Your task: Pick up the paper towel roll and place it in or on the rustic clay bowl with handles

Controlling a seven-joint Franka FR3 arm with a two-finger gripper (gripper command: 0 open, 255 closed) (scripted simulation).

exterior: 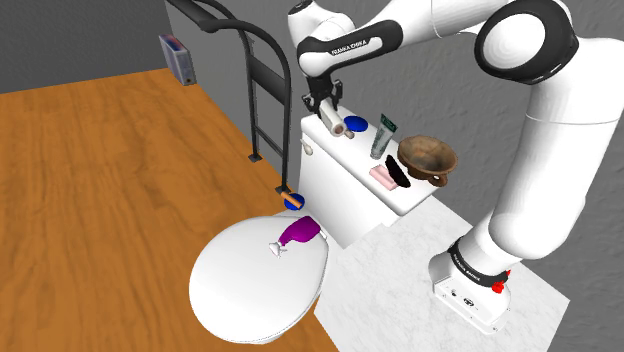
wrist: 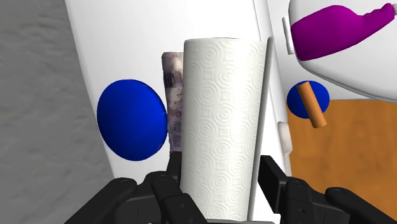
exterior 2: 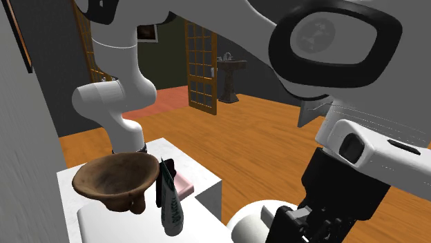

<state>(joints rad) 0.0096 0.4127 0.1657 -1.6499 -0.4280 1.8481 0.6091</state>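
Note:
The white paper towel roll (wrist: 222, 121) lies on the white toilet tank lid (exterior: 350, 165), at the lid's far end in the shoulder view (exterior: 326, 124). My black gripper (exterior: 327, 106) comes down on it from above. In the wrist view the gripper (wrist: 221, 177) has one finger on each side of the roll. The brown clay bowl with handles (exterior: 428, 158) stands at the opposite end of the lid, nearest the stand. In the second exterior view the bowl (exterior 2: 114, 179) is in the foreground.
Between roll and bowl on the lid are a blue disc (exterior: 353, 125), a green-and-white tube (exterior: 381, 135) and a pink bar (exterior: 384, 178). A purple spray bottle (exterior: 298, 234) lies on the toilet seat lid. A black grab rail (exterior: 262, 60) stands beyond the tank.

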